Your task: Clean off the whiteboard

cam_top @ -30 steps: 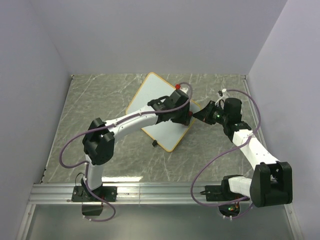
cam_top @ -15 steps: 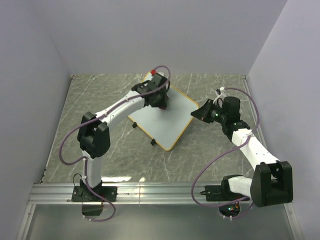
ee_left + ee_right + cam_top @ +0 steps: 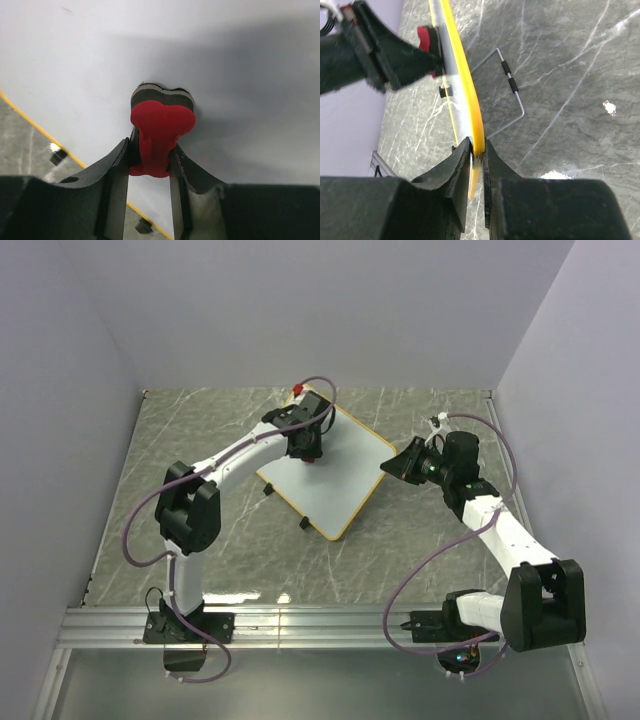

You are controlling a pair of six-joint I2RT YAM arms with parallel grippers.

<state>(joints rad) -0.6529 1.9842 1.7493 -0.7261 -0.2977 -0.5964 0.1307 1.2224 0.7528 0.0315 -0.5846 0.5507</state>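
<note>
1. View from above: the whiteboard (image 3: 335, 490) lies cornerwise near the far edge of the worktop (image 3: 200, 440), about mid-width. Within the last second the left hand (image 3: 312, 452) has swept from the board's right corner, beside the right hand (image 3: 402, 464), to its far-left part. The board has barely moved with the stroke. No marks show on the uncovered surface.
2. Left wrist view: the left hand (image 3: 150, 150) is closed on the red eraser (image 3: 161, 125), whose pad presses against the whiteboard (image 3: 240, 55). The surface around it is plain white.
3. Right wrist view: the right hand (image 3: 476, 150) clamps the whiteboard (image 3: 466, 75) by its yellow rim and steadies it. A wire stand (image 3: 512, 90) lies behind the board. Wiping appears nearly complete; only the area under the left arm is unverified.
</note>
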